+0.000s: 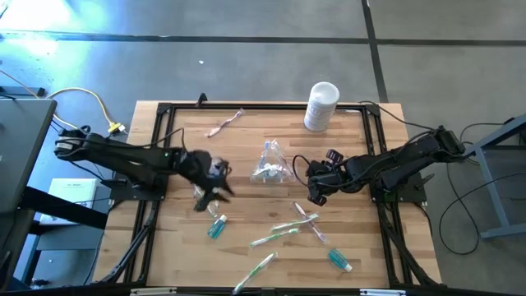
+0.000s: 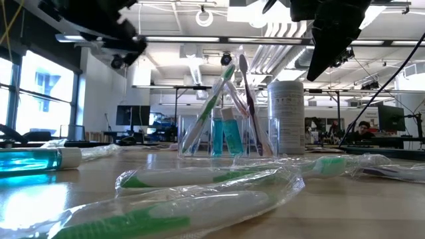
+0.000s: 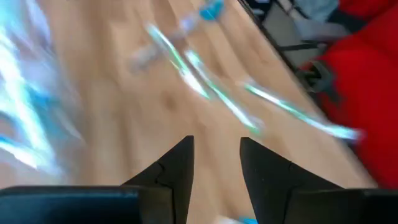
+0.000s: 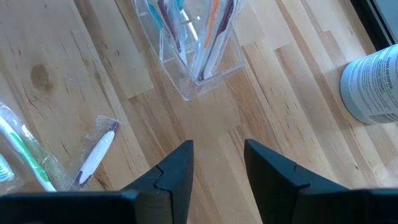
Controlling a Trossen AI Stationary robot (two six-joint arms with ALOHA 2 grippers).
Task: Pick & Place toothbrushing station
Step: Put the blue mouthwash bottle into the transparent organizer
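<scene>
The clear plastic cup (image 1: 271, 164) stands upright near the middle of the table (image 1: 181, 247), holding several toothbrushes and two teal tubes; in the low view the cup (image 2: 219, 136) shows a green brush and a pink one leaning out above its rim. The right gripper (image 1: 316, 193) hangs just right of the cup and slightly nearer, its fingers (image 4: 180, 171) a little apart with only bare wood between them, the cup (image 4: 196, 46) just beyond their tips. The left gripper (image 1: 215, 195) is above the table to the left of the cup, well apart from it; its fingers (image 3: 177, 171) stand narrowly apart, and they seem to grip nothing, though that view is blurred by motion. A teal tube (image 1: 216, 226) lies just nearer than the left gripper. Wrapped green toothbrushes (image 1: 275, 237) lie scattered on the near half of the table, with a pink one (image 1: 310, 222) crossing them and another teal tube (image 1: 339, 261) at the near right. One wrapped pink toothbrush (image 1: 224, 123) lies alone at the far left. A white canister (image 1: 321, 105) stands at the far edge, right of centre.
</scene>
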